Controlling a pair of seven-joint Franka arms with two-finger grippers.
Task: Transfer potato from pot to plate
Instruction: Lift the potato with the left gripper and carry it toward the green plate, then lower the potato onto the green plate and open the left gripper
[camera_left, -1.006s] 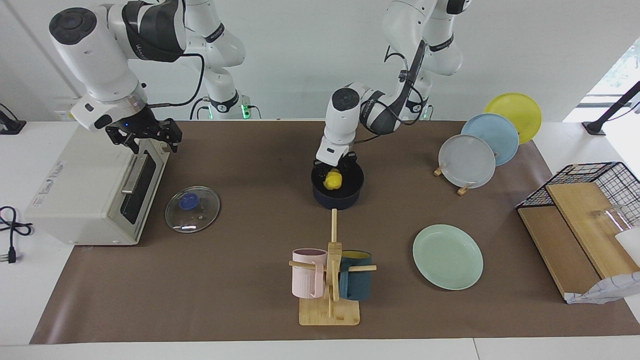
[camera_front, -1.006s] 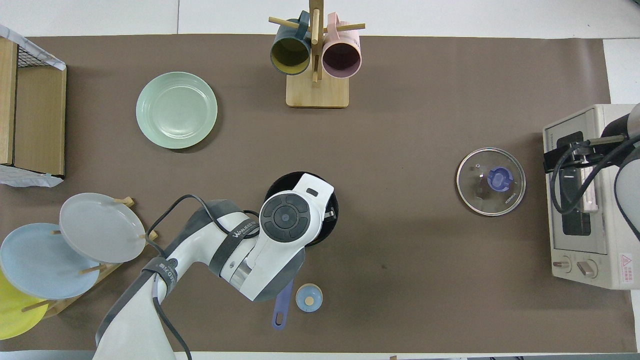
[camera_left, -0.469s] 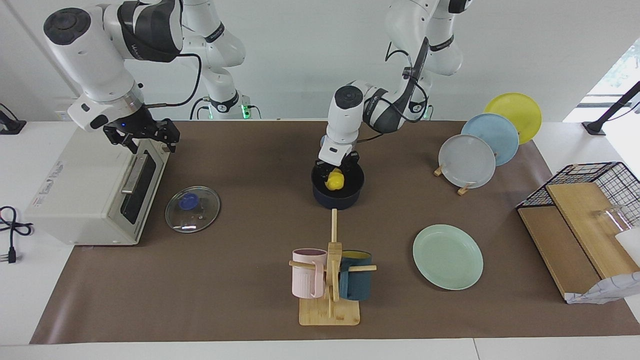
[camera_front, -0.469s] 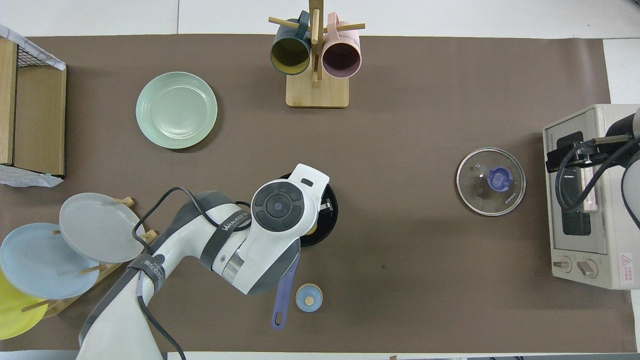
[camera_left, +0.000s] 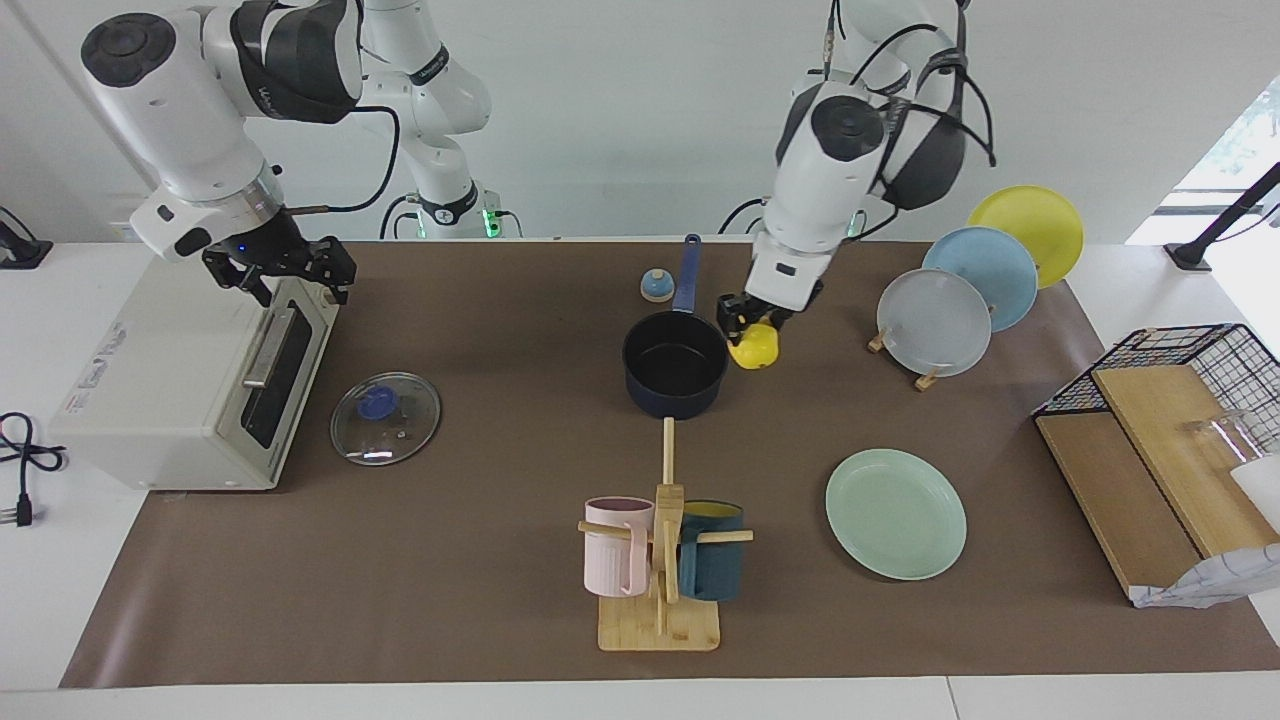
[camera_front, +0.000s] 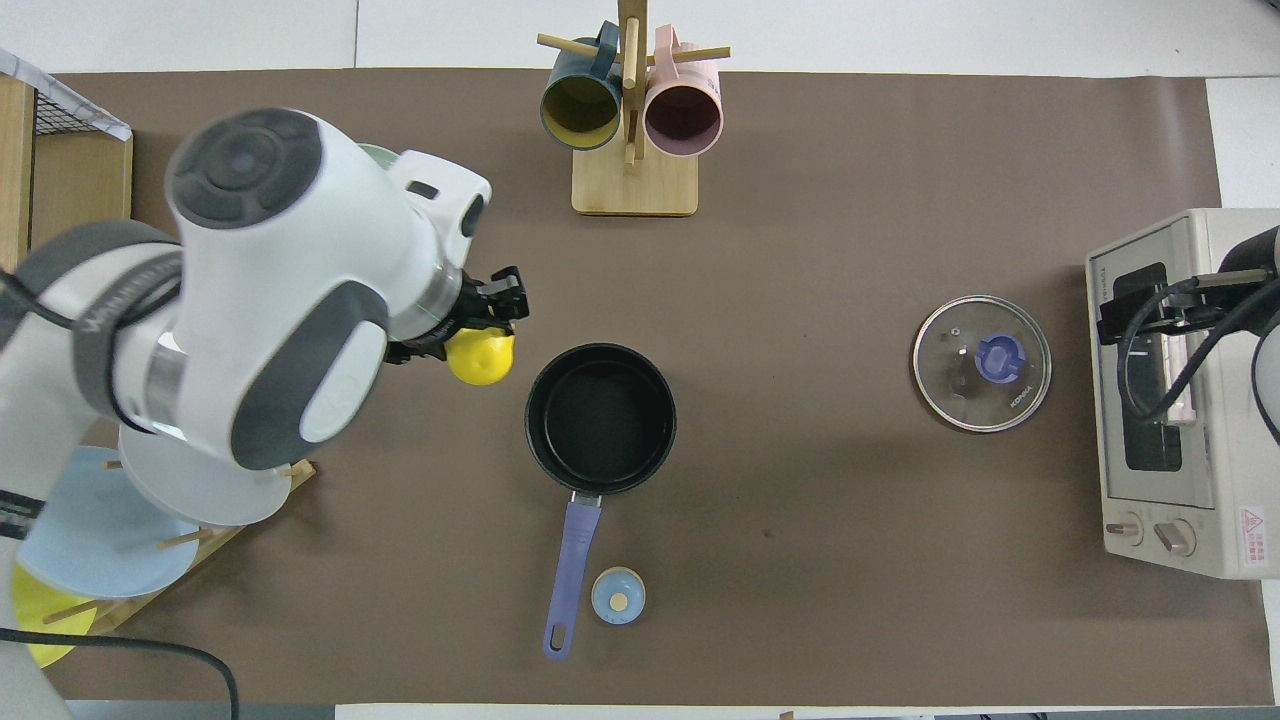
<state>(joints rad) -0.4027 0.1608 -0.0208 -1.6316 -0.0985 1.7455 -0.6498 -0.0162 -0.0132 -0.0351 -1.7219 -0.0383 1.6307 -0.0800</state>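
My left gripper (camera_left: 750, 328) is shut on the yellow potato (camera_left: 753, 347) and holds it in the air, just outside the rim of the pot (camera_left: 675, 368), toward the left arm's end. The overhead view shows the potato (camera_front: 480, 358) beside the pot (camera_front: 600, 418), whose black inside is empty; its blue handle (camera_front: 570, 575) points toward the robots. The mint-green plate (camera_left: 895, 513) lies farther from the robots; in the overhead view the left arm hides nearly all of it. My right gripper (camera_left: 285, 265) waits over the toaster oven (camera_left: 190, 370).
A mug rack (camera_left: 660, 560) with a pink and a teal mug stands farther from the robots than the pot. A glass lid (camera_left: 385, 417) lies by the oven. A plate rack (camera_left: 935, 322), a wire basket (camera_left: 1170, 400) and a small blue cap (camera_left: 656, 286) also stand here.
The left gripper has lifted the potato out of the pot and carried it up and toward the left arm's end. The pot is now empty. The right arm has barely moved.
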